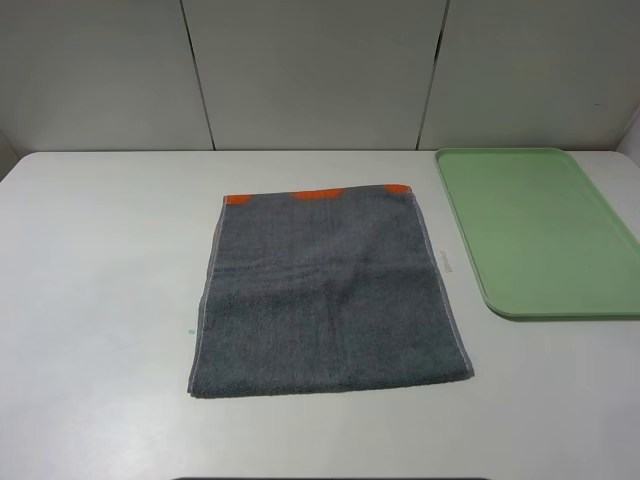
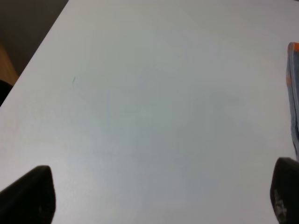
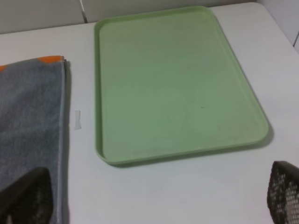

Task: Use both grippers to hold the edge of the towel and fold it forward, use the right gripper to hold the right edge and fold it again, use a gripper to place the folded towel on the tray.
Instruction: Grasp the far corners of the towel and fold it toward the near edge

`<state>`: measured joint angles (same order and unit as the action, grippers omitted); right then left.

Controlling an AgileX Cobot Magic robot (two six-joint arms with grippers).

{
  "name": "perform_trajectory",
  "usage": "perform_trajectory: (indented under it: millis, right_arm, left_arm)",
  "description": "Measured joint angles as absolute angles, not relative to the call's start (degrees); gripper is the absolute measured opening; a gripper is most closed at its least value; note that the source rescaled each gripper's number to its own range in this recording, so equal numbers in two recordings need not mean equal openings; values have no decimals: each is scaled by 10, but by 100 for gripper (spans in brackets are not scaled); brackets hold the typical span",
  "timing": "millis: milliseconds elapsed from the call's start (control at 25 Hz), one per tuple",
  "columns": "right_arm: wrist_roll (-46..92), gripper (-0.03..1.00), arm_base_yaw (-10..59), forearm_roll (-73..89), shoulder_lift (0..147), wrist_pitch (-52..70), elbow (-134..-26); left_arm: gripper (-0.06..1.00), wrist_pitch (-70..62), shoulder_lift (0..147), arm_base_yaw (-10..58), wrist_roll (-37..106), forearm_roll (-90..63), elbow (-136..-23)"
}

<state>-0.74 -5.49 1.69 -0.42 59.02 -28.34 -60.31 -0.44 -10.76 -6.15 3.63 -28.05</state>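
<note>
While the dark grey terry cloth towel (image 1: 330,290) lies spread flat on the white table (image 1: 100,300), neither arm touches it. Orange patches peek out along the towel's far side, and its pale stitched hem (image 1: 441,285) runs down its right side. A flat light green plastic tray (image 1: 540,230) with rounded corners and a low rim sits to the right of the towel, near it but apart. A small white scrap (image 1: 445,262) lies on the table between them. A tiny green mark (image 1: 191,331) dots the table just left of the towel. The left gripper (image 2: 156,198) hangs over bare table left of the towel, its black fingers spread wide and holding nothing. The right gripper (image 3: 154,198) is likewise spread and empty, with one fingertip (image 3: 25,198) showing in front of the towel's right hem.
</note>
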Motion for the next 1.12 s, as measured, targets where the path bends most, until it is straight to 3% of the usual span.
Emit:
perform_trajectory:
  millis: [400, 720, 920, 1120]
  right_arm:
    - [-7, 100, -55, 54, 12, 590, -285]
    - [33, 100, -55, 89, 184, 590, -341]
    - [136, 100, -53, 119, 296, 582, -379]
    - [234, 100, 8, 147, 368, 539, -391]
  left_arm:
    - [92, -603, 19, -108, -16, 34, -314]
    - [91, -612, 180, -87, 110, -22, -394]
    - [91, -611, 263, -18, 177, -39, -429]
    - [90, -610, 331, 79, 235, -39, -434]
